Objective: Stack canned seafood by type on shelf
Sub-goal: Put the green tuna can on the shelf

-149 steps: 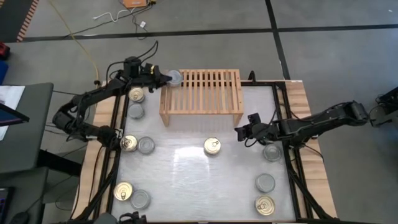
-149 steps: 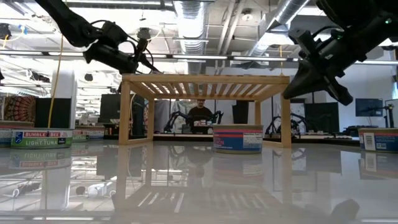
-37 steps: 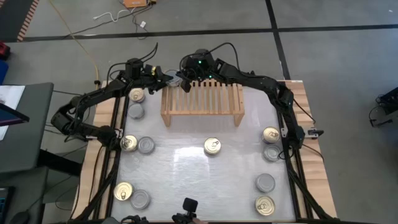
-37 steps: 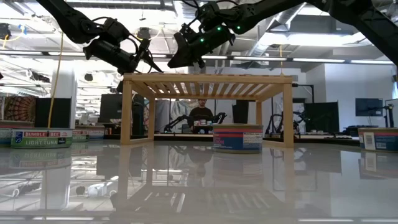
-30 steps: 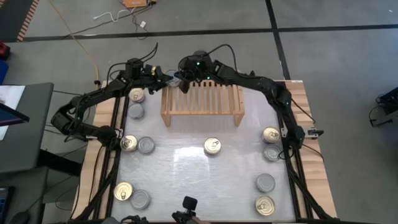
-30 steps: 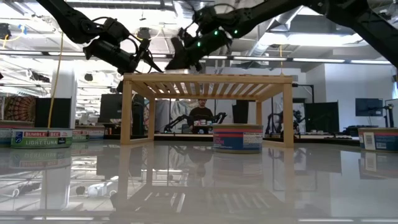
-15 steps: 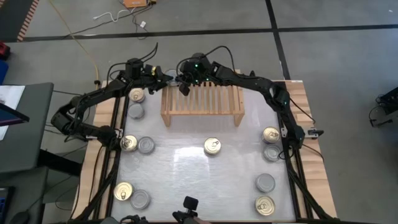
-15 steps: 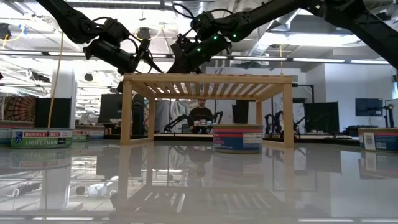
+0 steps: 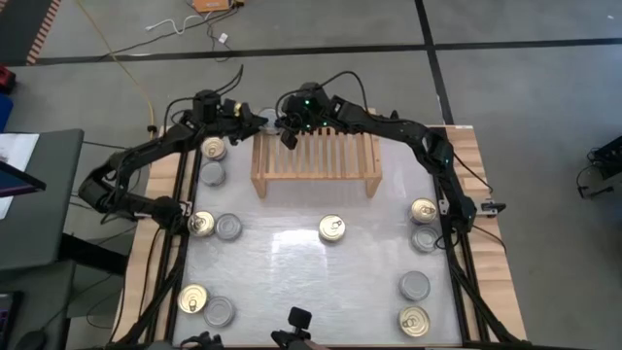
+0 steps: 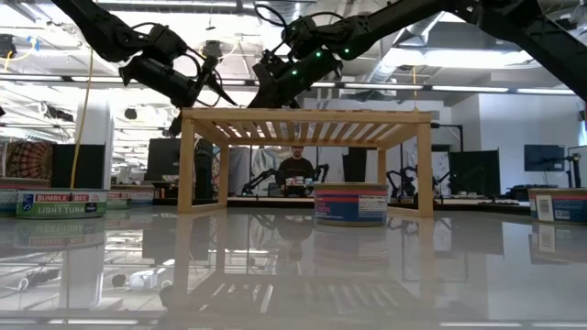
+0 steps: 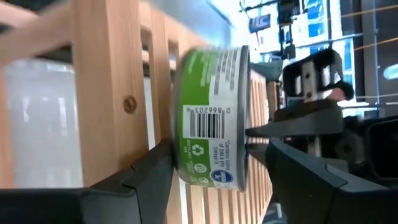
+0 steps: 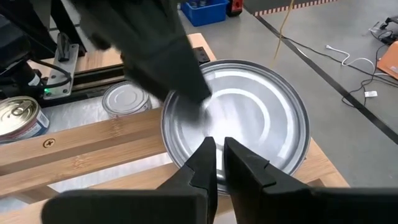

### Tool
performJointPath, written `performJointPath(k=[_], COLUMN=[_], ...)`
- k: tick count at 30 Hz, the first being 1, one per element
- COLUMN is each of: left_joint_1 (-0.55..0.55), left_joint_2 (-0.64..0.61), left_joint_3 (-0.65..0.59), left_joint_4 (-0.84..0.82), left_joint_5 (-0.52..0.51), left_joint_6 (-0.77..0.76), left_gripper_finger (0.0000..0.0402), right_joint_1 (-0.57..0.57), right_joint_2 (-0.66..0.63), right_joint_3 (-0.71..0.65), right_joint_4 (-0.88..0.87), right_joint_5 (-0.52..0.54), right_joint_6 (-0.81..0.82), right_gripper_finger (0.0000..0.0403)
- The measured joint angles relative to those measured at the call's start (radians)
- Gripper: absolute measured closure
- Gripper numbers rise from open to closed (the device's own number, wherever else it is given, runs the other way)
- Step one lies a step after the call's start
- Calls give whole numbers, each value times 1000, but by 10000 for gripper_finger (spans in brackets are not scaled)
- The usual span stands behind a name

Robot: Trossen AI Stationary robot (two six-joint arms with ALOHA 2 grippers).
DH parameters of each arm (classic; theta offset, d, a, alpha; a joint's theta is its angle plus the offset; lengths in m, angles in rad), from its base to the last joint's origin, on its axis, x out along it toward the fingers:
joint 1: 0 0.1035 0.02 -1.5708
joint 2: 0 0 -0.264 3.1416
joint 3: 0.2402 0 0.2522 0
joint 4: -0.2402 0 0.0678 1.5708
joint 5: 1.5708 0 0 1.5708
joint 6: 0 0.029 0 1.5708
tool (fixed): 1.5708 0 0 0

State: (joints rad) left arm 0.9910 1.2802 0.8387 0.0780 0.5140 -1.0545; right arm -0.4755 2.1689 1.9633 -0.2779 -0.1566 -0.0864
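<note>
A light-wood shelf (image 9: 316, 156) is standing at the far middle of the worktop (image 9: 311, 282). At its far left corner, the left end effector (image 9: 255, 121) is open around a green-labelled tin (image 11: 211, 118) resting on the shelf top, letting it go; the tin is touching the shelf's corner post. The right end effector (image 9: 289, 136) is reaching over the same corner, its fingers (image 12: 211, 163) nearly closed and holding nothing, their tips poised just above the tin's plain silver top (image 12: 249, 124). Other tins are sitting on the worktop: gold-lidded and silver ones in pairs along the left edge (image 9: 213, 149), more down the right edge (image 9: 423, 211), and one gold-lidded tin (image 9: 331, 228) near the centre, in front of the shelf.
</note>
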Motion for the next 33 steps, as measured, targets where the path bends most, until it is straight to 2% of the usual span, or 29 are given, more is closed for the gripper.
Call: performJointPath(k=[14, 33], left_joint_1=[91, 91], left_joint_2=[-169, -183], left_joint_3=[1, 1], left_joint_4=[-108, -189], left_joint_5=[-3, -3], left_joint_6=[56, 121], left_gripper_finger=[162, 162], right_joint_1=[0, -6], right_joint_2=[0, -22], right_joint_3=[-1, 0], right_joint_4=[9, 35], right_joint_5=[0, 0], right_joint_6=[2, 72], right_gripper_finger=[338, 338])
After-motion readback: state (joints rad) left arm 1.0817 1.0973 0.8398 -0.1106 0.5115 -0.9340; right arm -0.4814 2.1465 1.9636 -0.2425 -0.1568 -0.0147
